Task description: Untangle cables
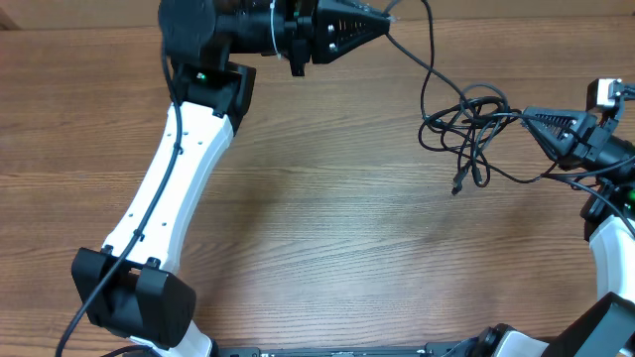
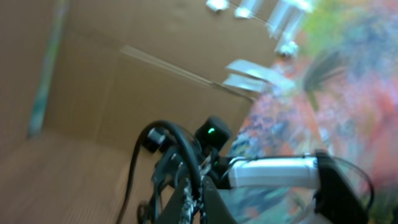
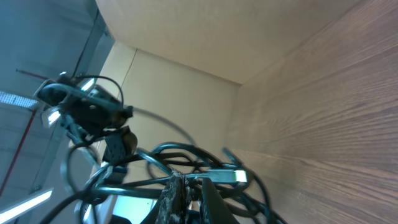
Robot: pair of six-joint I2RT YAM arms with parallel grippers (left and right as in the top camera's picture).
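The thin black cables (image 1: 466, 119) form a loose knot of overlapping loops over the far right part of the wood-grain brown desk (image 1: 327, 228), between the two arms and much closer to the right one. The left claw (image 1: 385, 25) is at the far edge of the desk near the middle, pointing right. Its fingers are pressed together on a single strand that curves out past the far edge, then comes down and to the right into the knot. The right claw (image 1: 526, 115) comes in from the right edge pointing left, with its tips together and clamped on the right side of the tangle where several loops cross. From the knot, one short end hangs toward the near side, finishing in a small dark plug connector (image 1: 458, 186), and it lies just beside a bare loop. Another strand sweeps in a low arc from the knot toward the right arm. In the right wrist view, the right claw (image 3: 185, 190) has its fingers closed with black loops bunched around them, and a silver-tipped flat plug (image 3: 235, 177) sticks out just to the right of the fingertips. The left wrist view is blurred; it shows the dark fingers of the left claw (image 2: 189, 202) low in the picture with a black cord looping above them.
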